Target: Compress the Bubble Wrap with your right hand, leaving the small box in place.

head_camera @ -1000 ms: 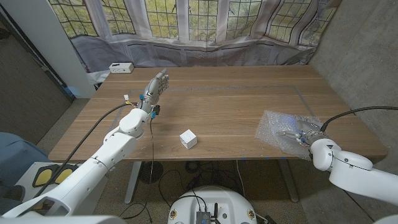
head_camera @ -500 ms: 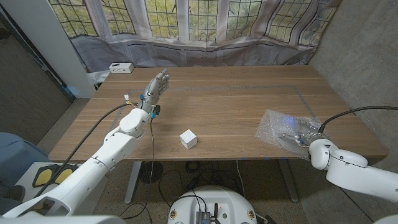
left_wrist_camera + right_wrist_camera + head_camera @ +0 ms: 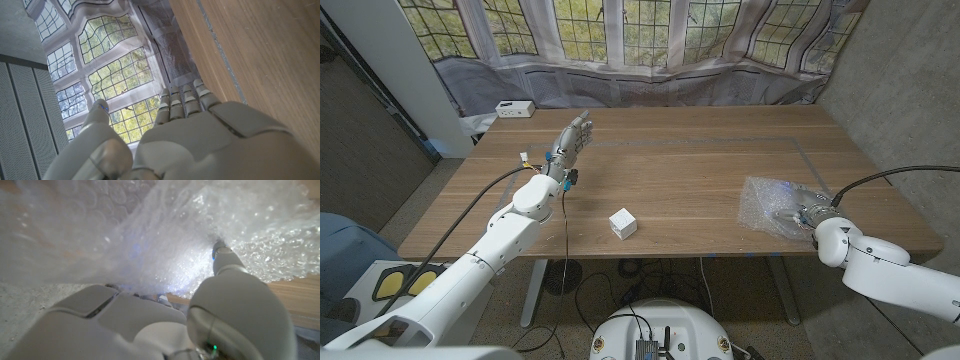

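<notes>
Bunched tighter than a second ago, the Bubble Wrap [image 3: 772,207] sits under and around the right hand [image 3: 803,215], whose fingers [image 3: 223,255] dig into the sheet and clamp it against the table [image 3: 700,160]. Well away from that hand, the small box [image 3: 623,223] stands untouched. The left hand [image 3: 571,137] hovers with fingers straight, together, holding nothing.
</notes>
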Available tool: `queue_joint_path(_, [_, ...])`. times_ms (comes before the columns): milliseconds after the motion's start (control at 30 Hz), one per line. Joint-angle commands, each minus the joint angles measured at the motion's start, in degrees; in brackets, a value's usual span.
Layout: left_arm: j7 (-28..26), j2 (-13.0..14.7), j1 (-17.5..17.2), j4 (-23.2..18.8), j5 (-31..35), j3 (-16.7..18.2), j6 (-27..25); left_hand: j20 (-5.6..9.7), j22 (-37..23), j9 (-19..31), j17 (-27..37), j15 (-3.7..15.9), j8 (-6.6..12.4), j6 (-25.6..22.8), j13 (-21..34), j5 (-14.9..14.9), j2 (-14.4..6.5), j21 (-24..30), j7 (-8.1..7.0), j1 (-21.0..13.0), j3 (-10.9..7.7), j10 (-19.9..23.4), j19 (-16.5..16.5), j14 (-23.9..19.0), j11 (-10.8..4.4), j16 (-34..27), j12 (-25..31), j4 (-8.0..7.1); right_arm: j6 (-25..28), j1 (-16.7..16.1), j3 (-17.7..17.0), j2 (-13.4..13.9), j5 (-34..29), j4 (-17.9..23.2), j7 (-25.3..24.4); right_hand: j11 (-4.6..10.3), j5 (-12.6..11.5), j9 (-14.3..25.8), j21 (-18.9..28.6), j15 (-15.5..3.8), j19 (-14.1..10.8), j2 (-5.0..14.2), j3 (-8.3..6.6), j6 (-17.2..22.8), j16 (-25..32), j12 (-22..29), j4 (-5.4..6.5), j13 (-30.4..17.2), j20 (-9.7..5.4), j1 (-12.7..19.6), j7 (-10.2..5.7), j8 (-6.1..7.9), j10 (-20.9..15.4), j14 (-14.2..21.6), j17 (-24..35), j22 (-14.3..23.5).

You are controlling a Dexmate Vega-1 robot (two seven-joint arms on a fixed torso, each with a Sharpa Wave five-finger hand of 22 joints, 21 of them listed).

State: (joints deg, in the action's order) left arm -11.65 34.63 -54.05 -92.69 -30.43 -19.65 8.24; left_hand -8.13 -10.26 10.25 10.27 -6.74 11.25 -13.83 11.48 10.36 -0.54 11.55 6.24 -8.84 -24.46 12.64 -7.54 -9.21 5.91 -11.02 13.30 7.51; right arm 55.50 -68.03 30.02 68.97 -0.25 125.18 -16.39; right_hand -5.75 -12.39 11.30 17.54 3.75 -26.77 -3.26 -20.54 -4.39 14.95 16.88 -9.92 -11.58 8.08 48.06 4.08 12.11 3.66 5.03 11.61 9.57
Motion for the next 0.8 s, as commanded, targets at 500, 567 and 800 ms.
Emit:
queue_joint_path(500, [-0.14,-0.06,-0.62,0.36,-0.63,0.46,0.34,-0.96,-0.18,0.18,0.11,-0.08,0.01,-0.98,0.19,-0.17,-0.41,-0.06,-0.52,-0.20,-0.11,0.37,-0.09,-0.49,-0.32,0.08,-0.24,-0.01,-7.77,-4.07,-4.18,-3.64,2.56,-2.90,-10.15,2.12,0.63,0.13,0.95,-7.57,-26.54,3.73,0.74,21.47,6.85,7.23,0.61,0.27,-17.64,16.52,0.83,2.92,-23.40,23.78,2.68,0.24])
queue_joint_path(567, [-0.10,-0.07,-0.73,0.28,-0.77,0.48,0.30,-0.97,-0.19,0.18,0.11,-0.08,0.02,-1.04,0.19,-0.17,-0.42,-0.06,-0.53,-0.20,-0.11,0.43,-0.08,-0.50,-0.43,0.08,-0.22,-0.01,-9.37,-4.85,-4.73,-3.82,2.35,-3.23,-11.31,2.66,1.15,0.17,1.28,-8.40,-28.54,4.85,0.95,23.90,8.15,7.70,0.63,0.26,-18.21,18.28,0.22,3.12,-25.93,26.28,3.55,0.31])
queue_joint_path(800, [-0.33,-0.08,-1.06,0.08,-0.75,0.47,0.29,-1.39,-0.20,0.20,0.12,-0.10,0.08,-1.39,0.22,-0.17,-0.47,-0.07,-0.69,-0.18,-0.11,0.67,0.01,-0.68,-0.50,0.03,-0.16,-0.04,-12.00,-7.14,-6.29,-5.24,0.67,-3.89,-15.80,3.66,1.98,0.16,2.72,-10.49,-32.96,7.53,0.19,30.21,10.47,8.53,0.53,0.31,-19.56,22.74,-0.75,3.90,-31.82,33.51,4.74,0.62])
